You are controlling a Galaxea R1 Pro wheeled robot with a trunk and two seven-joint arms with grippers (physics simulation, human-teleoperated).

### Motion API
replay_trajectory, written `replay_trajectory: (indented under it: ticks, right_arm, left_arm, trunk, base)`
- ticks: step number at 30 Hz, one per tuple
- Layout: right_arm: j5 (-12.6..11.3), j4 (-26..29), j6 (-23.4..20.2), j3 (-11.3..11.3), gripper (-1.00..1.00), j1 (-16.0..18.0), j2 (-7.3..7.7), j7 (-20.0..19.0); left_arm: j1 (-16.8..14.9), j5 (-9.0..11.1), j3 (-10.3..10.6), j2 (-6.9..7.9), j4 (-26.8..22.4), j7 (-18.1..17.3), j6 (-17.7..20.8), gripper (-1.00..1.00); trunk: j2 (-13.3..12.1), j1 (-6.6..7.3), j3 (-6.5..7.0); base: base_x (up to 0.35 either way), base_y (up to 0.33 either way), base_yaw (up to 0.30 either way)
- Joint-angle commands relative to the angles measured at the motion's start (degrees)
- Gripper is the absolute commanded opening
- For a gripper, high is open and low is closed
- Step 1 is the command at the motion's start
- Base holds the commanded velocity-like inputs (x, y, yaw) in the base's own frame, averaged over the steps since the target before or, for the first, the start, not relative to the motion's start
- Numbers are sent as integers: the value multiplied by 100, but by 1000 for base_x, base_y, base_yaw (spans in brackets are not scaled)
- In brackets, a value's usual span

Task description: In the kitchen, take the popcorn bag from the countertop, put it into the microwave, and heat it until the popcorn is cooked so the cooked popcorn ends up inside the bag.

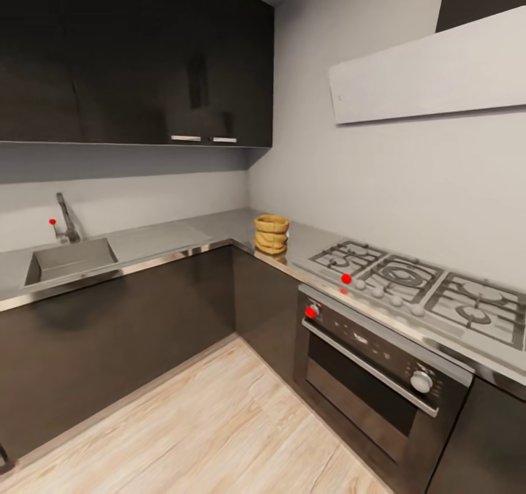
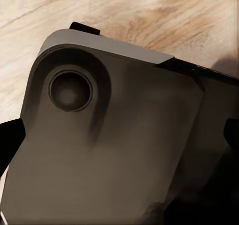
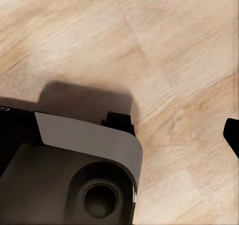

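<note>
A small squat tan-brown popcorn bag with wrinkled folds and a rolled rim stands upright on the smooth grey stone-like surface, in the far corner where two runs of dark cabinets meet. To its right lies a steel gas hob above a built-in steel oven with silver knobs; to its left, well apart, a steel sink with a tap. Judging by this, the task has barely begun: the bag is untouched and everything remains to be done. Both wrist views look down at pale wood floor past a rounded grey part of the robot. How far either end effector is open cannot be told, beyond dark slivers at the picture edges.
</note>
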State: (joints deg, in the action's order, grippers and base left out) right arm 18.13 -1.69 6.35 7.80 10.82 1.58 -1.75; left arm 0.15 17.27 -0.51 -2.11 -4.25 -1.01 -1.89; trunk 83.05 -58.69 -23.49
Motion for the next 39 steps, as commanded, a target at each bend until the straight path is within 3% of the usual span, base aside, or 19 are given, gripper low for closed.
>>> replay_trajectory:
  ticks: [1, 39]
  right_arm:
    - [35, -17, 35, 52, 100, 8, 14, -12]
    - [-5, -24, 51, 64, 100, 8, -13, -6]
  left_arm:
    - [2, 32, -3, -1, -6, -11, -10, 100]
    - [1, 18, 19, 0, -6, -13, -46, 100]
  trunk:
    - [2, -3, -5]
    - [2, -3, -5]
  base:
    - [321, 0, 0]
    - [320, 0, 0]
